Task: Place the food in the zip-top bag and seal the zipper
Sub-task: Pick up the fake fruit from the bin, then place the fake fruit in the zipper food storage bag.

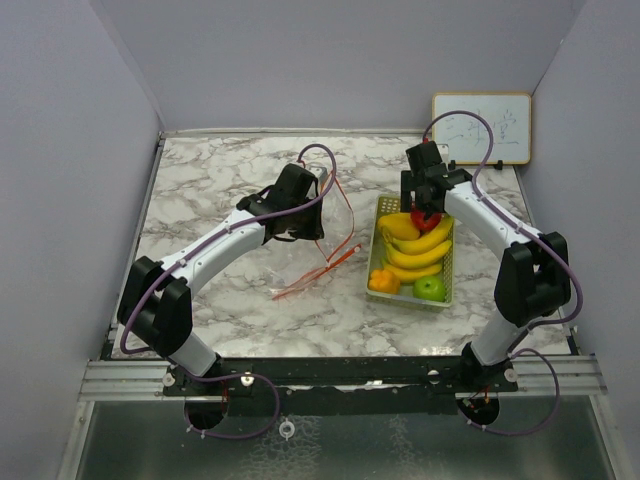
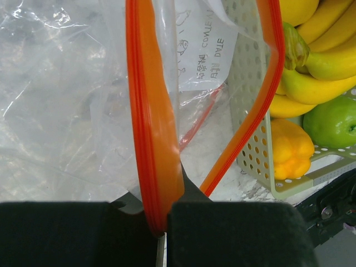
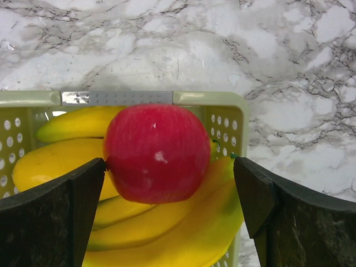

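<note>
The clear zip-top bag (image 1: 312, 268) lies on the marble with its orange zipper rim (image 2: 153, 128) lifted. My left gripper (image 2: 161, 222) is shut on that rim, and the bag mouth gapes toward the tray. The food sits in the pale green tray (image 1: 446, 297): yellow bananas (image 1: 415, 245), a green apple (image 1: 430, 288), a small yellow-orange piece (image 1: 383, 281). A red-pink fruit (image 3: 153, 153) rests on the bananas (image 3: 167, 233). My right gripper (image 3: 169, 189) stands open around it; the left finger touches the fruit's side, the right finger is well apart.
A small whiteboard (image 1: 481, 127) leans at the back right corner. Grey walls enclose the table on three sides. The tray's perforated wall (image 2: 250, 111) stands just right of the bag mouth. A white label (image 2: 203, 55) shows through the bag.
</note>
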